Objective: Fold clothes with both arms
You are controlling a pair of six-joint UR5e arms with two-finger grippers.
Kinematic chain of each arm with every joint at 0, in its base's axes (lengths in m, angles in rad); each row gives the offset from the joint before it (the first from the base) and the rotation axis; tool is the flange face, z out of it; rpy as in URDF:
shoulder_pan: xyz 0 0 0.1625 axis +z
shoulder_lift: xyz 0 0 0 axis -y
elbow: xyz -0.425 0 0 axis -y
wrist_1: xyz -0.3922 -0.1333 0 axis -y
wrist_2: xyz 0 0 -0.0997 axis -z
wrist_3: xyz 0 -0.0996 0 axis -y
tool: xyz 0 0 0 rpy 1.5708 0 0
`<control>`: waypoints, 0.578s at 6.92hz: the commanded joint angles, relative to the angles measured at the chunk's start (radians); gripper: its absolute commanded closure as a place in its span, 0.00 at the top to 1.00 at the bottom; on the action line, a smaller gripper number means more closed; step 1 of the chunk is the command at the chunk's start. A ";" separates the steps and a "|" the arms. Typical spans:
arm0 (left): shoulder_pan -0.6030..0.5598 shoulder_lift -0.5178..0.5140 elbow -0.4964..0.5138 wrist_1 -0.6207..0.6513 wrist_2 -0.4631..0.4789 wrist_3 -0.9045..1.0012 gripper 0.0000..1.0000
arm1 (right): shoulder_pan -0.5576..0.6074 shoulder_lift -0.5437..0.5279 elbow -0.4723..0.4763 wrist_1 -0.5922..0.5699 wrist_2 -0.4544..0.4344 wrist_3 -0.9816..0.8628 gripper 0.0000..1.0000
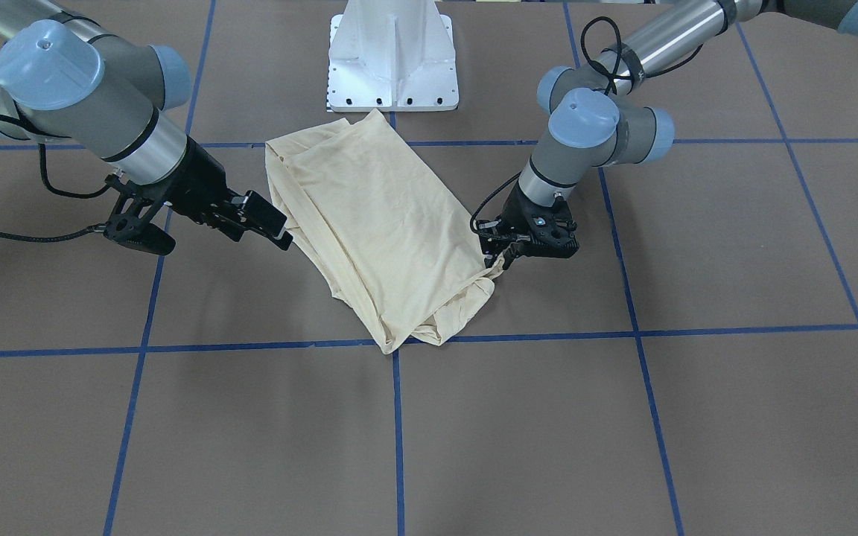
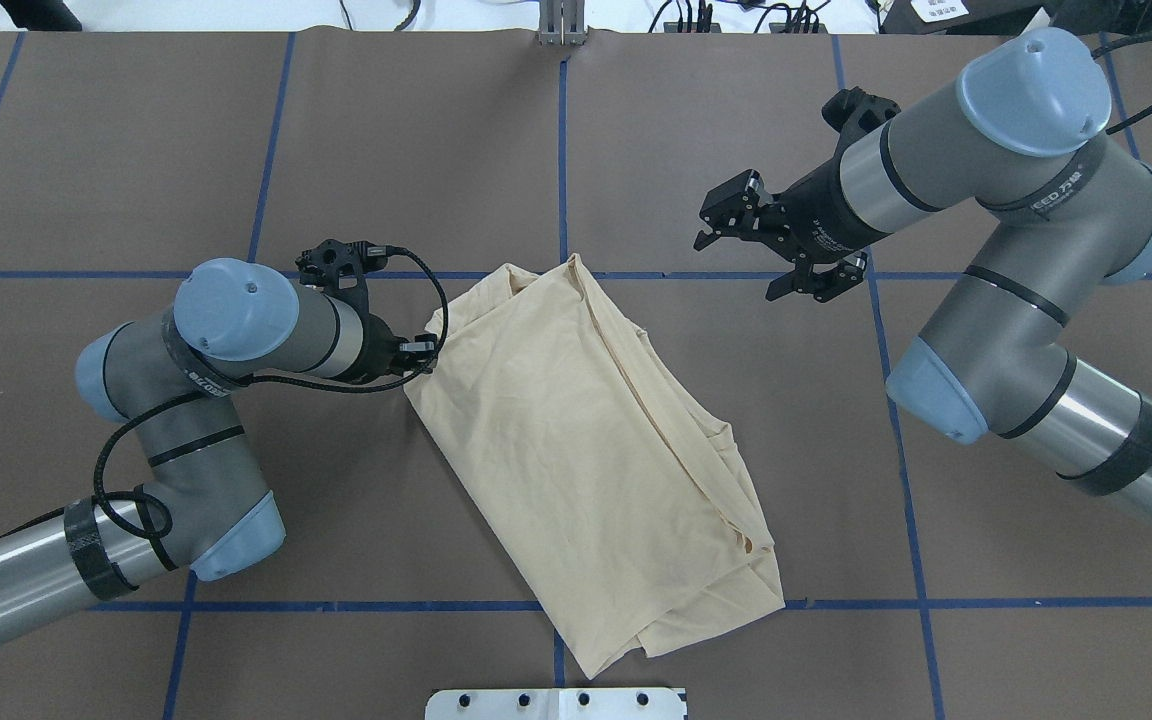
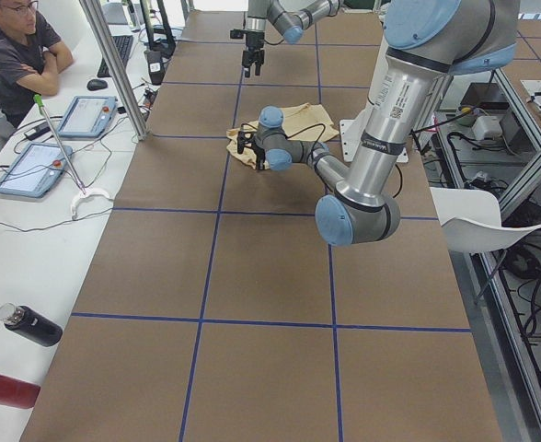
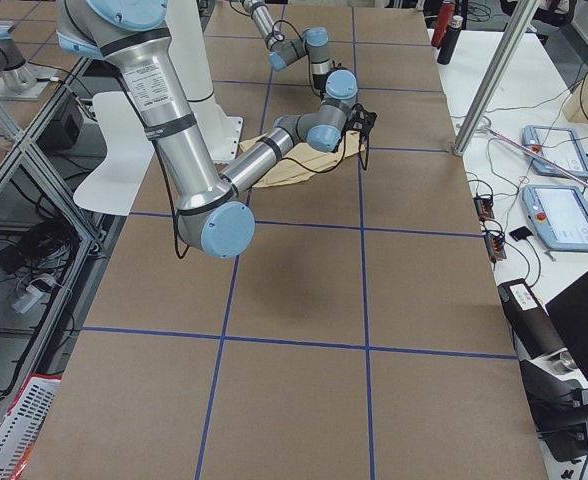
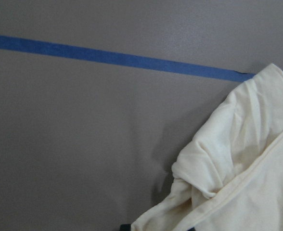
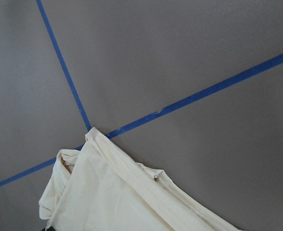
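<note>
The pale cream-yellow shirt (image 1: 384, 223) lies folded into a long strip, set diagonally on the brown table (image 2: 586, 440). Its print and neck label are hidden. My left gripper (image 2: 423, 355) is low at the strip's far-left edge (image 1: 502, 259) and closing on the cloth. The left wrist view shows the bunched shirt edge (image 5: 242, 168) running down to the fingers. My right gripper (image 2: 736, 268) is open and empty, raised above the table and apart from the shirt (image 1: 272, 227). The right wrist view looks down on the shirt's far corner (image 6: 112, 197).
The white pedestal base (image 1: 392, 67) stands just behind the shirt's near end. Blue tape lines (image 2: 561, 150) grid the table. An operator (image 3: 13, 55) sits at a side bench with tablets (image 3: 86, 115) and bottles (image 3: 27, 322).
</note>
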 commanded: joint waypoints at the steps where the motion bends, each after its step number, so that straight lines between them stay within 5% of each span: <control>1: 0.000 -0.004 -0.003 0.025 0.000 -0.001 0.00 | 0.000 -0.002 0.000 0.001 0.001 -0.001 1.00; 4: -0.003 -0.025 -0.012 0.059 -0.005 -0.009 0.00 | 0.002 -0.010 0.008 0.001 0.001 0.001 1.00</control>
